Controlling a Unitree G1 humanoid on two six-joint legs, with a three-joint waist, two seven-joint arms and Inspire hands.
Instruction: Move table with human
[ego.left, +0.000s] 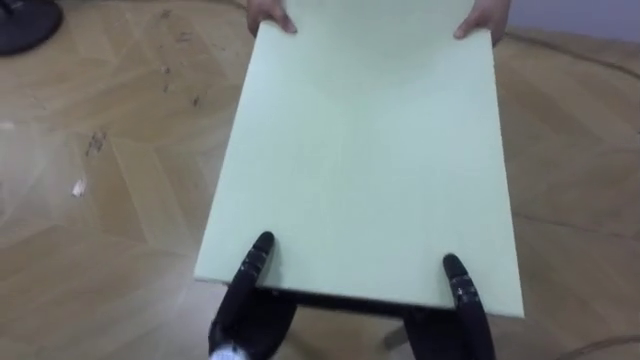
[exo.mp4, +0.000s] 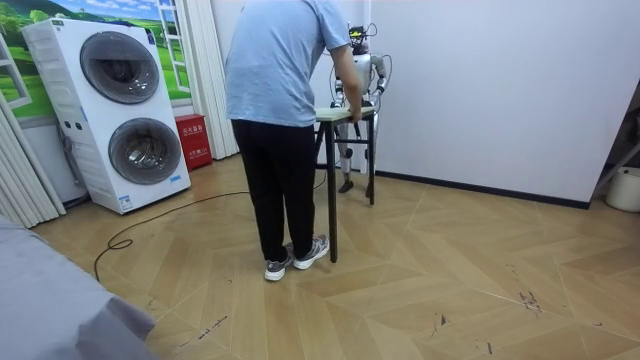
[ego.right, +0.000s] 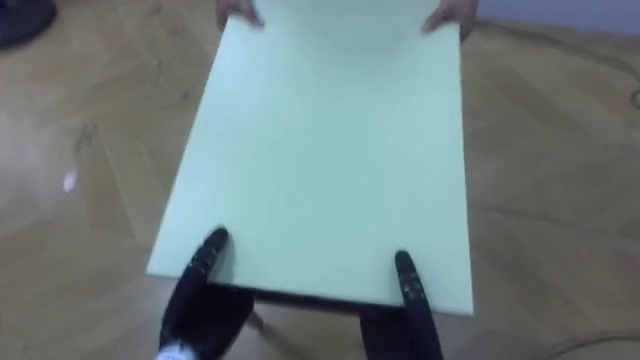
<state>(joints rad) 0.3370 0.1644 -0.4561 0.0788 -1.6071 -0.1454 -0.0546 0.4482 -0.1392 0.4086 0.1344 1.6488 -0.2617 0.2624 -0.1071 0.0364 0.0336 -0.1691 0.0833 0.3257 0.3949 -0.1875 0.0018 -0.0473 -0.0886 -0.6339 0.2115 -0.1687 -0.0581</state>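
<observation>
Stacked washer pair (exo.mp4: 125, 115), white with round doors, stands on herringbone wood floor (exo.mp4: 430, 270). Landscape picture (exo.mp4: 110, 12) sits directly above the stack. Red box (exo.mp4: 193, 140) is on the floor just right of the stack, and a light curtain (exo.mp4: 205, 70) hangs right of that. A second curtain (exo.mp4: 20, 170) is just left of the stack. Grey bulk (exo.mp4: 50, 300) sits in front of the stack, nearest the camera. White wall (exo.mp4: 500, 90) is well right of the stack, with a white container (exo.mp4: 625, 188) at its far end. Floor scuffs (exo.mp4: 525, 298) lie far right of the stack, toward the camera. Head views show a dark round base (ego.left: 25, 22) and a white scrap (ego.left: 78, 187) on the floor; can't place either relative to the stack.
</observation>
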